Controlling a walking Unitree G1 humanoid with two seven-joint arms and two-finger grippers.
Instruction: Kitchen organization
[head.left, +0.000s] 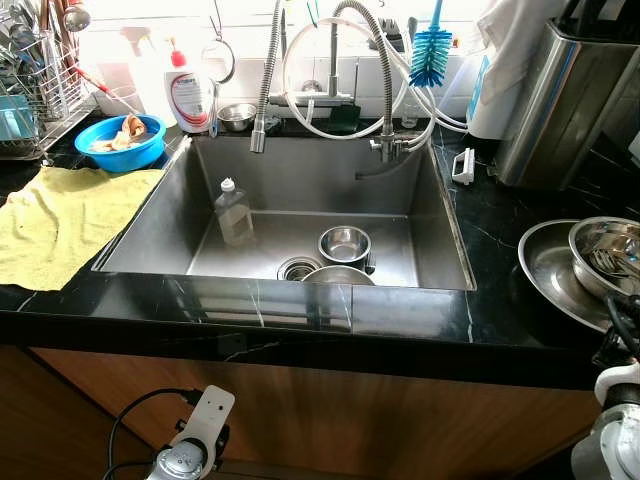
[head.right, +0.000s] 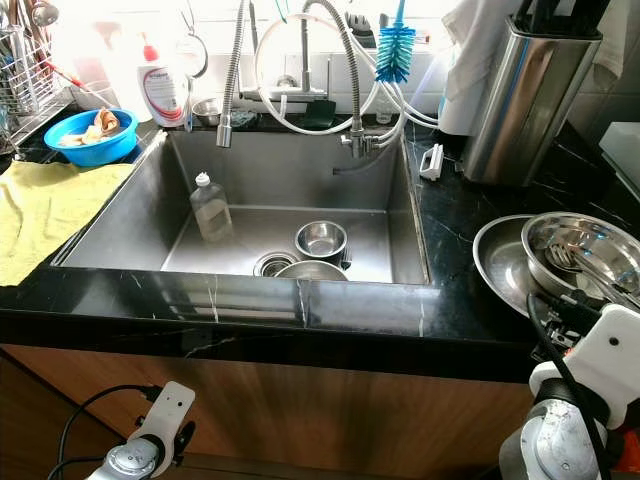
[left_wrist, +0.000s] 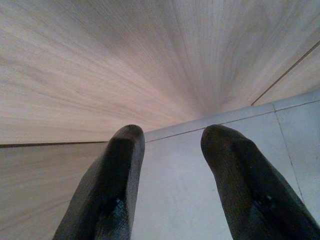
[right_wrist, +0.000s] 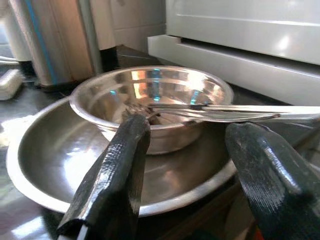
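My right gripper (right_wrist: 182, 175) hovers with fingers spread before the steel bowl (right_wrist: 150, 102) holding utensils in a wide pan (right_wrist: 60, 150), my left gripper (left_wrist: 172, 175) hangs parted, and the soap bottle's (head.left: 189, 95) label is unreadable.

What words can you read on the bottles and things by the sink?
White bottle with the red cap, on the counter behind the sink: its label has print, but too small and blurred to read.
Clear bottle standing in the sink: no label can be made out.
Nothing else in these pictures carries readable words, numbers or signs.
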